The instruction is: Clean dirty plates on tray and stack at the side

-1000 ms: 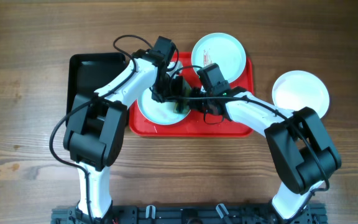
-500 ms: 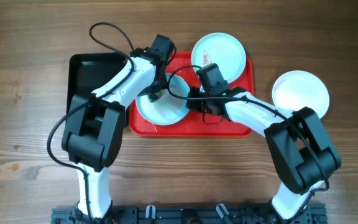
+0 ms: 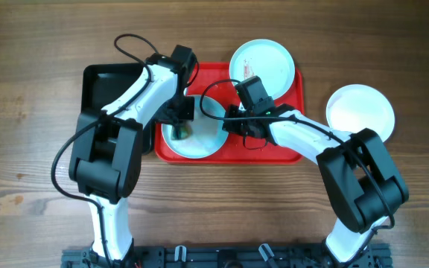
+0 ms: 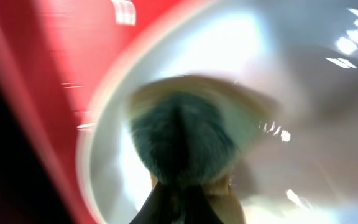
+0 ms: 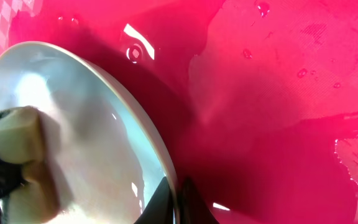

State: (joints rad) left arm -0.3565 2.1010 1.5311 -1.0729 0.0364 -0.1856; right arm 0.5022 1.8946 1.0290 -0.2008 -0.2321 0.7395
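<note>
plate [image 3: 203, 141]: pale blue, on the left half of the tray [image 3: 214, 73].
left gripper [image 3: 179, 117]: we see it clamped on a sponge [image 4: 182, 137], which is pressed onto the plate.
right gripper [image 5: 174, 200]: closed on the plate's rim.
second plate [image 3: 261, 65]: pale blue, in the tray's back right corner.
white plate [image 3: 360, 112]: on the table, right of the tray.
black tray [image 3: 106, 82]: just left of the tray.
</note>
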